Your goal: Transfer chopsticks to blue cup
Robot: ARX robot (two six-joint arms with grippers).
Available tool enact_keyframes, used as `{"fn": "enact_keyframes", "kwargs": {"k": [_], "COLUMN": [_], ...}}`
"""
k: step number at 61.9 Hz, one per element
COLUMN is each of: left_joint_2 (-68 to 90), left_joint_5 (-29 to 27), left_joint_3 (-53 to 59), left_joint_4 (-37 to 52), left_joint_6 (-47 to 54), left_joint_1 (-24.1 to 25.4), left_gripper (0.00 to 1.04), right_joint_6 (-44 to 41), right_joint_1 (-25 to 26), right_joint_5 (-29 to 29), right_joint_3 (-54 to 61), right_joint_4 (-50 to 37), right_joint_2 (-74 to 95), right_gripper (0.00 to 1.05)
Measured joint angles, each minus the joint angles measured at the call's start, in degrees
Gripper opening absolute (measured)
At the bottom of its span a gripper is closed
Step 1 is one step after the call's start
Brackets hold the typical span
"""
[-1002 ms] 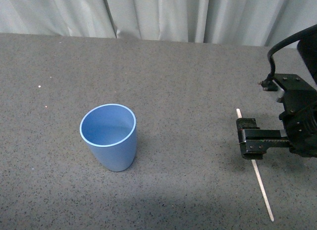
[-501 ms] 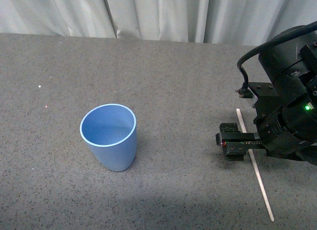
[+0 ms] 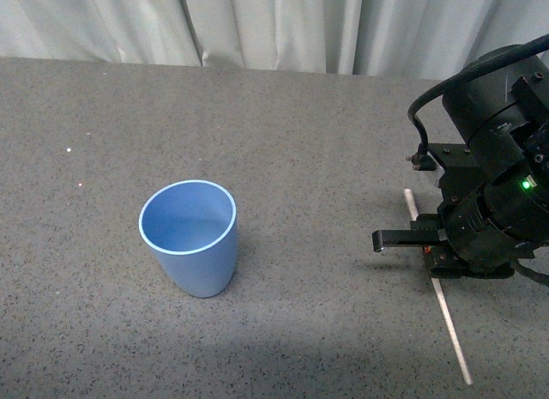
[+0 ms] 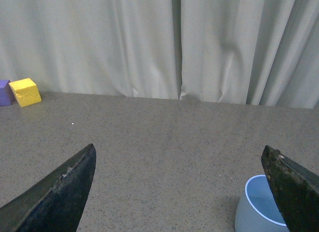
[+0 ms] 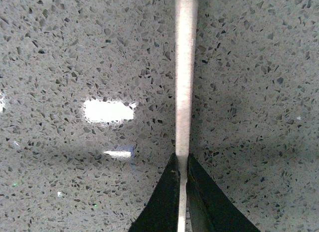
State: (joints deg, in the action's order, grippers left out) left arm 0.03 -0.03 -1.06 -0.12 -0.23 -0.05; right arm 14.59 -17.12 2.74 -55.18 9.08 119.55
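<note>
A grey speckled bench [image 3: 300,133] stands before pale curtains [image 3: 274,26]. The right end effector [image 5: 181,167] is down at the bench, its two dark fingers pinched tight on the chopstick [image 3: 452,330]. The chopstick lies flat, well to the right of the upright, empty blue cup [image 3: 190,244]. The left end effector [image 4: 178,148] hangs spread wide, holding nothing.

The front view looks down across the table [image 3: 283,124] toward the curtain [image 3: 274,26] at 12 o'clock. The left wrist view looks level, facing the same curtain and sharing the blue cup [image 4: 251,212]. The right wrist view looks straight down, close on the chopstick [image 5: 184,82].
</note>
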Motion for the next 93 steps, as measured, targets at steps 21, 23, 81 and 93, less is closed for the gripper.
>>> {"fn": "enact_keyframes", "kwargs": {"k": [21, 23, 81, 93], "left_joint_2": [0.0, 0.0, 0.0, 0.0], "left_joint_5": [0.0, 0.0, 0.0, 0.0], "left_joint_3": [0.0, 0.0, 0.0, 0.0], "left_joint_4": [0.0, 0.0, 0.0, 0.0], "left_joint_6": [0.0, 0.0, 0.0, 0.0], "left_joint_1": [0.0, 0.0, 0.0, 0.0], "left_gripper": [0.98, 0.98, 0.98, 0.98], "right_joint_6": [-0.2, -0.8, -0.4, -1.3], "right_joint_1": [0.1, -0.1, -17.6, -17.7], "right_joint_5": [0.8, 0.5, -26.5, -26.5], "right_joint_3": [10.4, 11.5, 6.8, 7.0], "right_joint_4": [-16.6, -19.4, -61.9, -59.2], "right_joint_2": [-12.5, -14.6, -7.6, -6.2], "right_gripper": [0.01, 0.01, 0.01, 0.01]}}
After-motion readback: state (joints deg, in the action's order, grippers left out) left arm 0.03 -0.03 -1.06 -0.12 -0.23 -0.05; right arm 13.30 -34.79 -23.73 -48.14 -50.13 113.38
